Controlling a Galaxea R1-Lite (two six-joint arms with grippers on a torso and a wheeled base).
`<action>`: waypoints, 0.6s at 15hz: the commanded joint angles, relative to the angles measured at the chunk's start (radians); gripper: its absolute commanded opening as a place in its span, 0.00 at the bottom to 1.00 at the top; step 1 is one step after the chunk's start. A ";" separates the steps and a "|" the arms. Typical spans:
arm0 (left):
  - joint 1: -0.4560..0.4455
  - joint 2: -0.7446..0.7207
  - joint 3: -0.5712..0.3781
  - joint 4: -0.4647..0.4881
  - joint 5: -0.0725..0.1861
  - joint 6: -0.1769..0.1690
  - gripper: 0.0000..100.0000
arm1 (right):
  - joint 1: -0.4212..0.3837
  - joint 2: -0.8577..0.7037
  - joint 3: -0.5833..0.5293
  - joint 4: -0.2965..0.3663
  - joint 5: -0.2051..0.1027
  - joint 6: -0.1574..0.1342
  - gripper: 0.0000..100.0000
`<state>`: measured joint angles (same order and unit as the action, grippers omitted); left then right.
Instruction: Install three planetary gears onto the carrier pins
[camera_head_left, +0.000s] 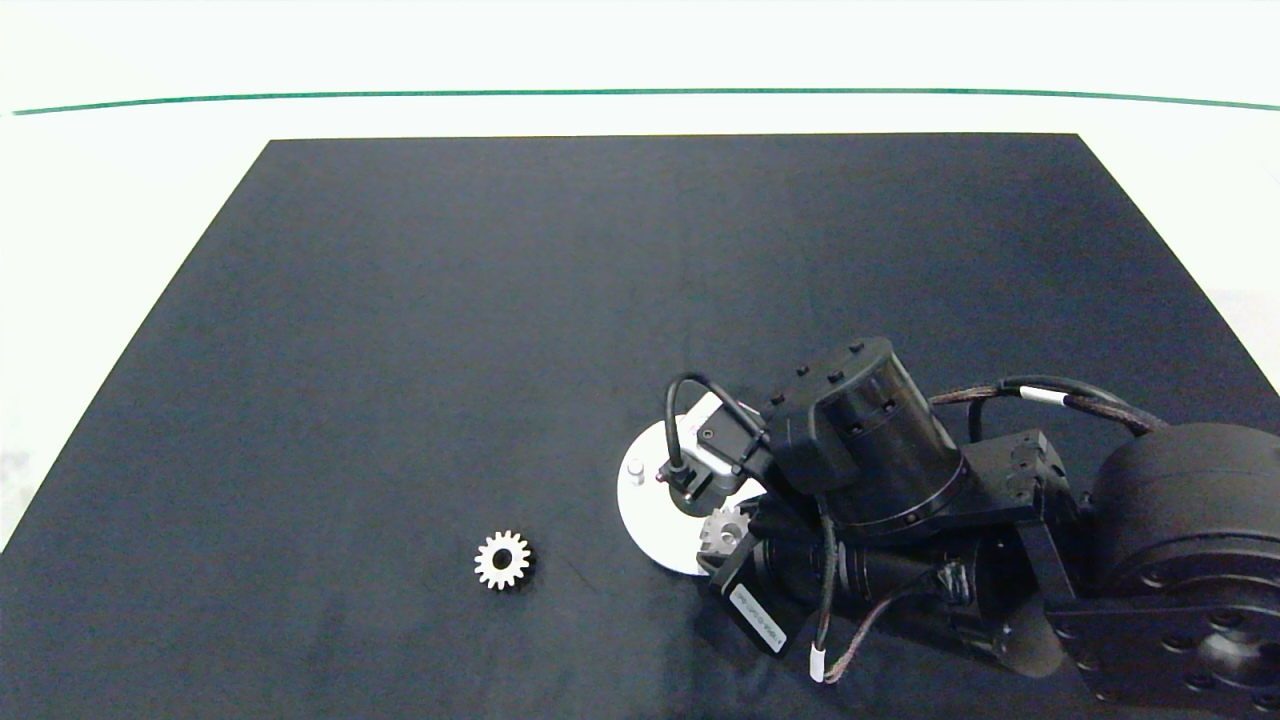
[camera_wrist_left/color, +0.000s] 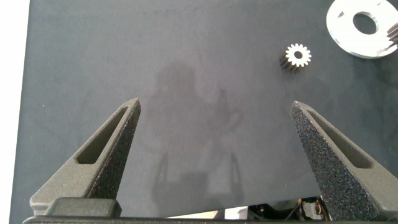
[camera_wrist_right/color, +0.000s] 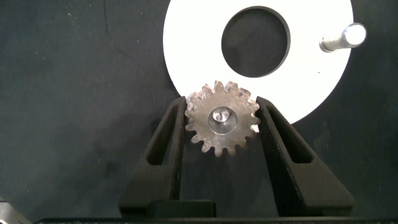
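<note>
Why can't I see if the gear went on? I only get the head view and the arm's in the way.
Observer: The right wrist view shows the gear with a pin poking up in its hole.
Operator: Is the arm gripping it?
Observer: Yes, the right gripper has a jaw against the teeth on each side.
Operator: Where's the other arm?
Observer: Out of your view. The left gripper, jaws open, hangs over bare mat, short of the loose gear.

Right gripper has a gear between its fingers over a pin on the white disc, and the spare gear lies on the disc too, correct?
Not quite. The spare gear lies on the black mat, apart from the white disc, as the head view shows. The right gripper does hold a gear over a pin.
</note>
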<state>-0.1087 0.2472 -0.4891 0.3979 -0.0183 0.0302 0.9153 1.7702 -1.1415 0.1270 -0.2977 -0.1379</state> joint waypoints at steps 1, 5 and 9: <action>0.000 0.000 0.000 0.002 0.000 0.000 1.00 | 0.000 0.009 -0.001 0.000 -0.001 0.000 0.25; 0.000 0.003 0.000 0.001 0.000 0.000 1.00 | 0.000 0.008 0.000 0.003 -0.001 0.000 0.25; 0.000 -0.003 -0.009 0.002 0.000 -0.001 1.00 | -0.001 0.009 0.005 0.003 -0.001 0.003 1.00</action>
<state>-0.1087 0.2457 -0.4953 0.3977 -0.0181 0.0291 0.9145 1.7800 -1.1381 0.1298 -0.2972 -0.1340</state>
